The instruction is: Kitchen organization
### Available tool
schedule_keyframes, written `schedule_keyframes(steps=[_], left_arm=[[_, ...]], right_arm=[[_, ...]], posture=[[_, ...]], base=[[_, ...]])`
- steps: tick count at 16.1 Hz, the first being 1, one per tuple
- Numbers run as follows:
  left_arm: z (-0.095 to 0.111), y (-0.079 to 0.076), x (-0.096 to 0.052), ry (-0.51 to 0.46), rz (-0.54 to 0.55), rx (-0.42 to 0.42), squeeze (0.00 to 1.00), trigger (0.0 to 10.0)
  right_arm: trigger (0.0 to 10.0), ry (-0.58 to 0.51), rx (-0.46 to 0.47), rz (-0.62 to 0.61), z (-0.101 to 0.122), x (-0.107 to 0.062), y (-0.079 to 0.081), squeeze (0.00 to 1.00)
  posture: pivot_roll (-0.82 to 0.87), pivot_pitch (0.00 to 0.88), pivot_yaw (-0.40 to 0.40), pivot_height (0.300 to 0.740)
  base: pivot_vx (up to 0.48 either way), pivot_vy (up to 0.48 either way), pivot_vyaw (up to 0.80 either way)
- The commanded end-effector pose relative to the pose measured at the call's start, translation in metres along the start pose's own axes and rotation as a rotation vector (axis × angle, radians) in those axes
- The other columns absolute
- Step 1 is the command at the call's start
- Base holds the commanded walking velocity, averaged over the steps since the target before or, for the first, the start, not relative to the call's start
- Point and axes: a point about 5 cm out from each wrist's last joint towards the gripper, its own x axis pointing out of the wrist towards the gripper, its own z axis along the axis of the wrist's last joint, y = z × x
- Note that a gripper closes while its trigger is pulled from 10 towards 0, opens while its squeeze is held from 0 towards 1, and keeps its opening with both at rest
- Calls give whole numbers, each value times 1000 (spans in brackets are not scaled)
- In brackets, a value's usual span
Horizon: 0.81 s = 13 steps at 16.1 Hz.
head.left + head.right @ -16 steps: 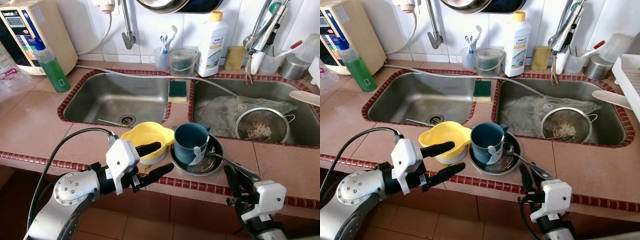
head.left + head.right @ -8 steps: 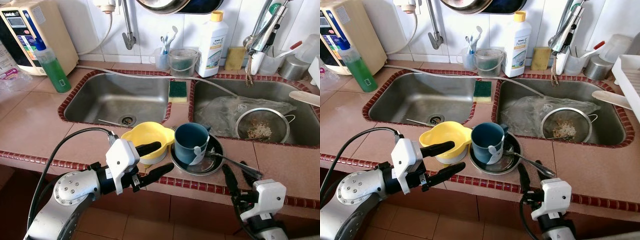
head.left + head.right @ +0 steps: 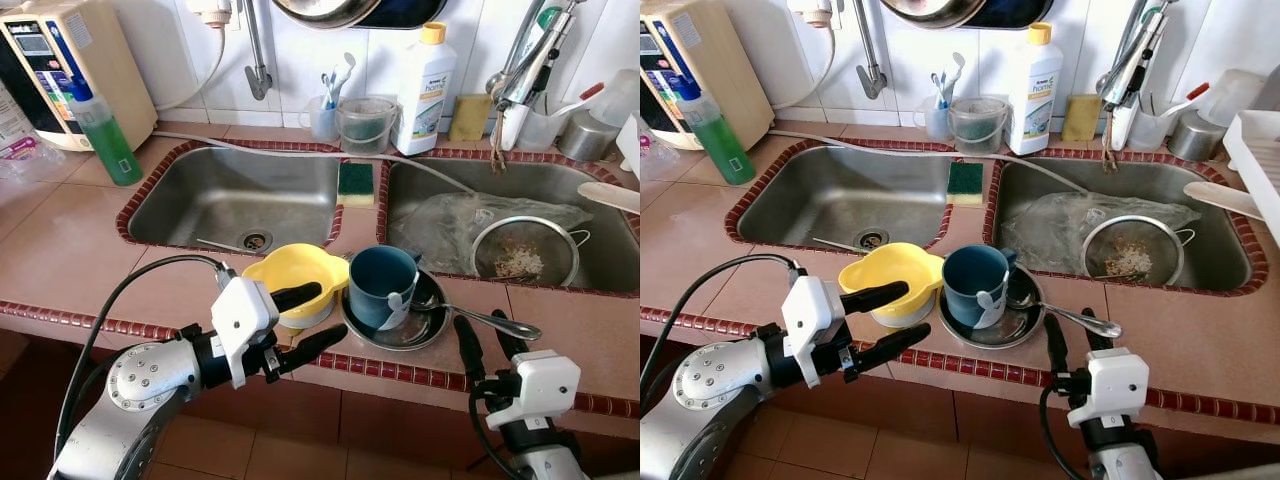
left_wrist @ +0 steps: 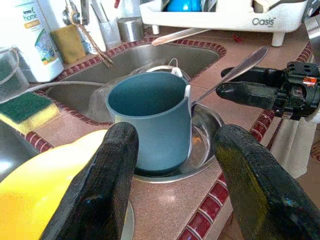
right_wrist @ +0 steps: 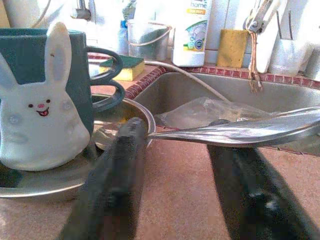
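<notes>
A yellow bowl (image 3: pixel 290 278) stands on the tiled counter's front strip between two sinks. Right beside it a teal mug (image 3: pixel 380 285) with a white bunny (image 5: pixel 42 125) stands in a shallow metal dish (image 3: pixel 405 330). A spoon (image 3: pixel 485 320) rests in the dish, its handle pointing right over the counter. My left gripper (image 3: pixel 333 310) is open at the counter edge, its upper finger lying over the bowl's rim and the mug (image 4: pixel 150 115) ahead between the fingers (image 4: pixel 100 190). My right gripper (image 3: pixel 478 322) is open, with the spoon's handle (image 5: pixel 235 132) lying across just above both fingers (image 5: pixel 115 185).
The left sink (image 3: pixel 235 195) holds a thin stick-like utensil; the right sink (image 3: pixel 600 260) holds a strainer (image 3: pixel 522 250) and a plastic bag. A sponge (image 3: pixel 354 182) lies on the divider. Bottles, cups and a green soap bottle (image 3: pixel 105 135) line the back. A dish rack (image 3: pixel 1255 150) stands far right.
My right gripper has come up and to the right under the spoon's handle. The handle has swung away from the counter edge. The left gripper has stayed put.
</notes>
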Motion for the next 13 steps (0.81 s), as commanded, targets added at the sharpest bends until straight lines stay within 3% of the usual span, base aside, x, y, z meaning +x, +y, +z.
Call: schedule_keyframes(steps=[1,3,6,12,13], left_arm=[[3,2,-1,-1,4,15,0,10000],[3,2,-1,-1,4,15,0,10000],[2,2,-1,0,3,17,0,10000],[2,1,-2,-1,6,18,0,10000],[2,1,-2,-1,7,17,0,10000]], right_arm=[[3843,-6,-8,-22,-1,0,-3,0],[3490,-10,-8,-24,0,1,-3,0],[2157,-24,-15,-26,1,3,-4,0],[2549,-44,-23,-24,3,6,-5,0],[3294,-43,-23,-23,3,7,-5,0]], posture=[[-204,59,66,740],[-205,57,65,740],[-205,50,63,740],[-199,40,57,740],[-197,40,56,740]], base=[[0,0,0],[0,0,0],[0,0,0],[0,0,0],[0,0,0]])
